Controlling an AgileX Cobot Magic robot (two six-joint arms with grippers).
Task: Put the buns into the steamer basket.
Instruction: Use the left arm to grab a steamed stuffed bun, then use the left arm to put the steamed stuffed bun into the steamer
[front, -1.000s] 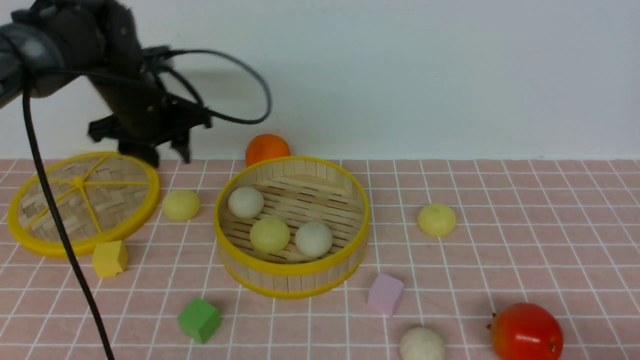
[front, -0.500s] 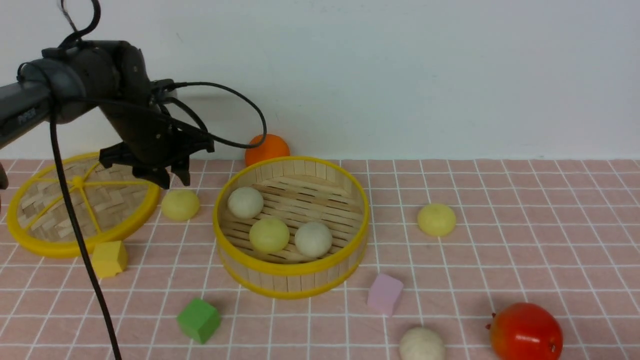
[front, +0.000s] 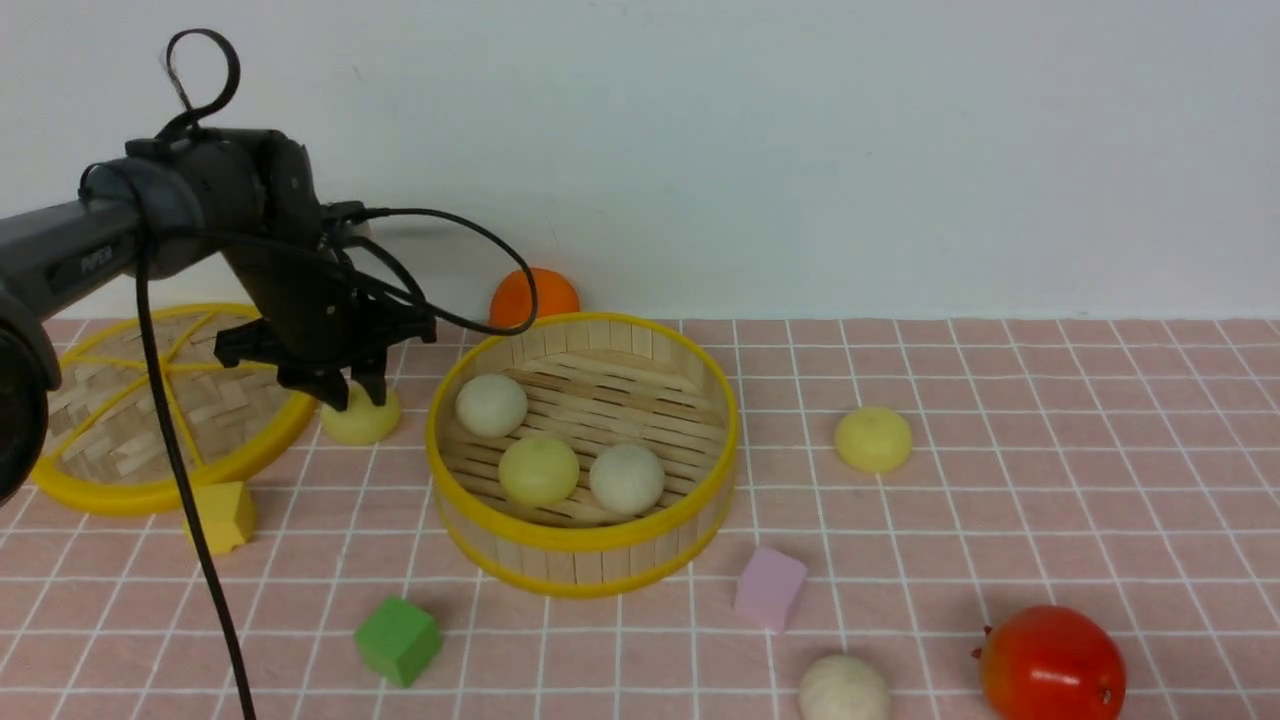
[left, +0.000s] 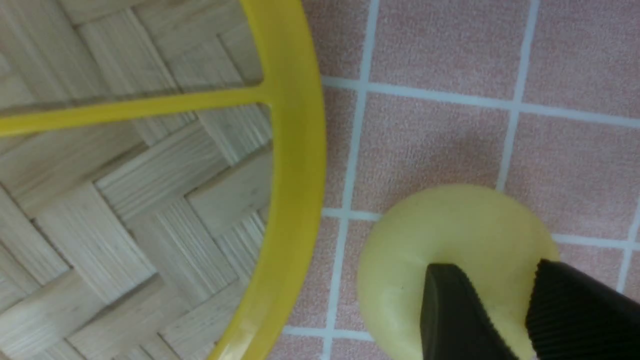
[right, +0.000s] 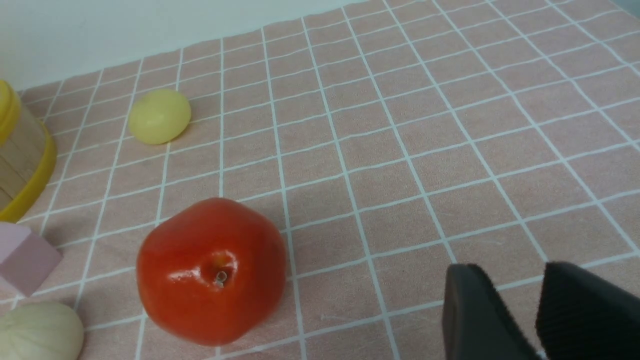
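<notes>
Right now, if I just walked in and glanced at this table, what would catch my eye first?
Probably the round bamboo steamer basket with its yellow rim in the middle of the pink checked cloth, holding three buns. Next, the black left tool coming down on a pale yellow bun between the basket and the flat woven lid. A glossy red fruit sits near the front right.

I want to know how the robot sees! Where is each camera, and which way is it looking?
Front view: between the arms, facing the wall over the steamer basket; shows the left arm.
Left wrist view: on the left arm, looking down at a yellow bun by the lid; its fingers show.
Right wrist view: low over the table, facing the red fruit; its fingers show.
Front and left wrist views share that bun.
</notes>
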